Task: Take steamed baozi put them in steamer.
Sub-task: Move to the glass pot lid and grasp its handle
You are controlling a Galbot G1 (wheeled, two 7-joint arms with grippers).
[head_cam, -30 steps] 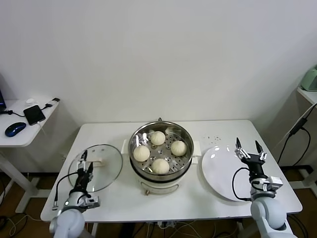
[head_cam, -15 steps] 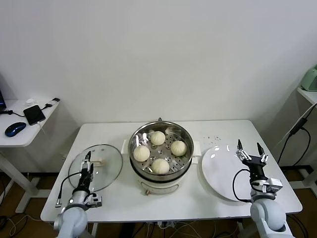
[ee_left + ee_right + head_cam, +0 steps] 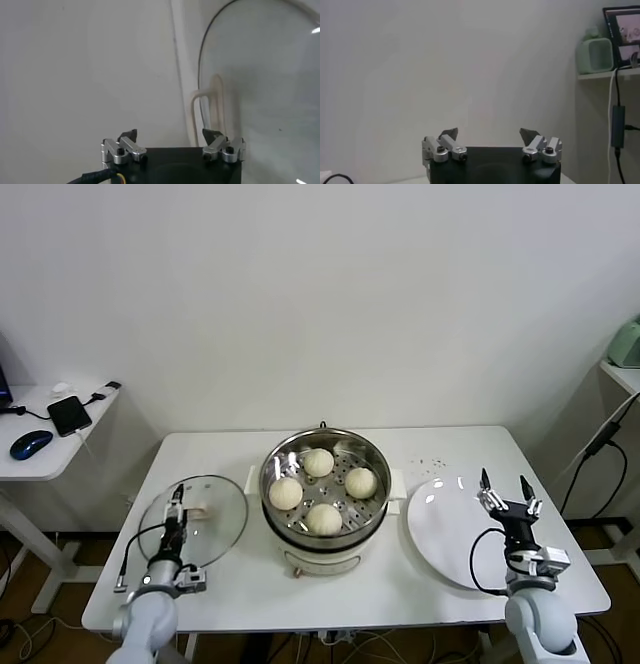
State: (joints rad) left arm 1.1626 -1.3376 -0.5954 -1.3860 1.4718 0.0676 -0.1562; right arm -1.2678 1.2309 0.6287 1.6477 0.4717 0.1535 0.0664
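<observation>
Table (image 3: 470, 454): white, bearing everything.
Steamer (image 3: 290, 529): centre, open, ready for covering.
Plate (image 3: 445, 534): empty, right of steamer.
Lid (image 3: 215, 529): set aside left, nothing blocking it.
Baozi (image 3: 324, 518): all four on the tray inside.
Right gripper (image 3: 506, 496): over plate's edge, jaws wide, empty.
Left gripper (image 3: 176, 506): above lid, jaws wide, empty.

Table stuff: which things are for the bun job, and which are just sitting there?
For the job:
- four baozi, all in the steamer
- steamer, middle of the table
- left gripper, open, over the glass lid
- right gripper, open, over the plate
- glass lid, left of the steamer

Just sitting there:
- white plate, bare
- phone and mouse, side desk
</observation>
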